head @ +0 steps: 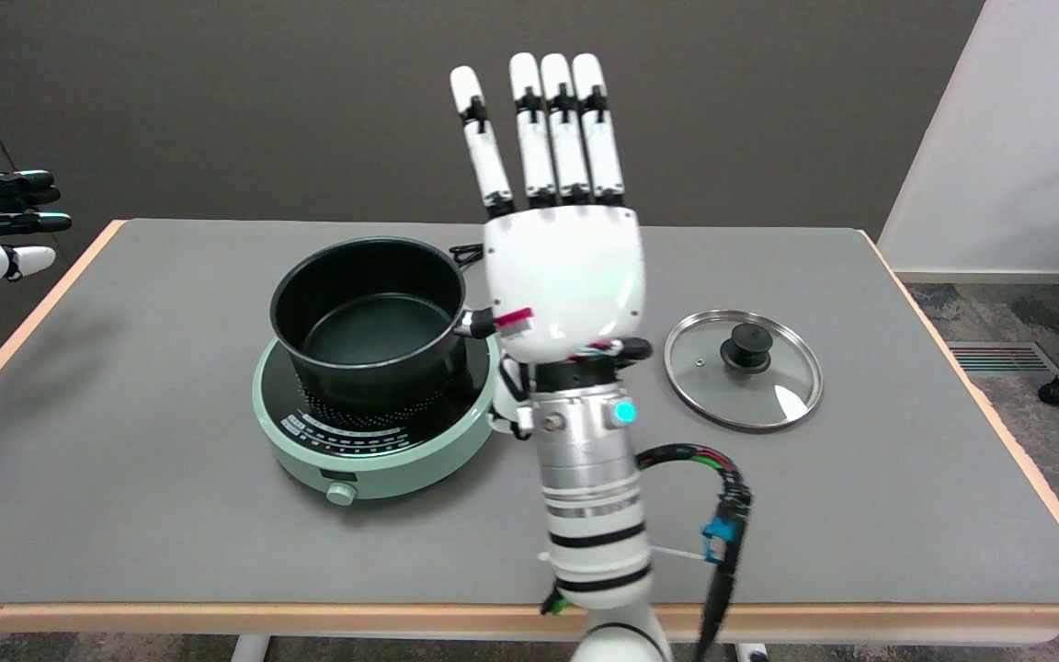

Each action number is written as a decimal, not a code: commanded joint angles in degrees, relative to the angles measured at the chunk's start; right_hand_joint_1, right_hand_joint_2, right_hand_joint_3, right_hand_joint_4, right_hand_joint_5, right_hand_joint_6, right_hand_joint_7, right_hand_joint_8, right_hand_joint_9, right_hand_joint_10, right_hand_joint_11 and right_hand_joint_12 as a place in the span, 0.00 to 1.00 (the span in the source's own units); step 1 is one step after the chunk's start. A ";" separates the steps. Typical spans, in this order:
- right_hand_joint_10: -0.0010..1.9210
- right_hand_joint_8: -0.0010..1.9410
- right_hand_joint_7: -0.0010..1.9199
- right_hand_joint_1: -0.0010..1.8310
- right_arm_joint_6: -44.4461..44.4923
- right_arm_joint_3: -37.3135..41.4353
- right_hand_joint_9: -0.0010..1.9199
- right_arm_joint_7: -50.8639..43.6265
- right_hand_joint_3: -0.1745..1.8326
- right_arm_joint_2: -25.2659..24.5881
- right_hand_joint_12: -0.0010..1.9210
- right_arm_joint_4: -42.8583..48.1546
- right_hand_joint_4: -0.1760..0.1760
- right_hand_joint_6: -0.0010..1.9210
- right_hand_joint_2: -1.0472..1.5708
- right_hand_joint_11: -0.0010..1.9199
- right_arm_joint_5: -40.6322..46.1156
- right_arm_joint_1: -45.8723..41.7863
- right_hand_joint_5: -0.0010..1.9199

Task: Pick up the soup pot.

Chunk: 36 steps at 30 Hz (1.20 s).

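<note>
1. A dark grey-brown wall (217,101) fills the back of the scene, plain and evenly lit.
2. At the upper right a white wall panel (1017,138) leans in at a slant, with a pale skirting strip at its foot.
3. The table (125,515) has a grey matte top and a light wood-coloured edge.
4. The floor (998,322) at the right is mottled grey, perhaps carpet; it is too small to tell.
5. A floor vent grille (989,357) lies there.
6. Beside it stand metal legs on a black caster (1054,393).

Right hand (564,276) spread beside soup pot (369,322), seemingly not touching.
</note>
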 commanded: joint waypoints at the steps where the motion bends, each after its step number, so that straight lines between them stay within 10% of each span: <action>1: 0.02 0.02 0.02 0.70 5.11 0.31 0.02 -13.02 0.62 -10.18 0.02 -16.85 0.91 0.02 0.00 0.02 11.95 11.13 0.02; 36: 0.00 0.00 0.00 0.67 5.84 1.99 0.00 -15.92 0.81 -9.59 0.00 -19.78 0.84 0.00 0.00 0.00 39.88 14.19 0.00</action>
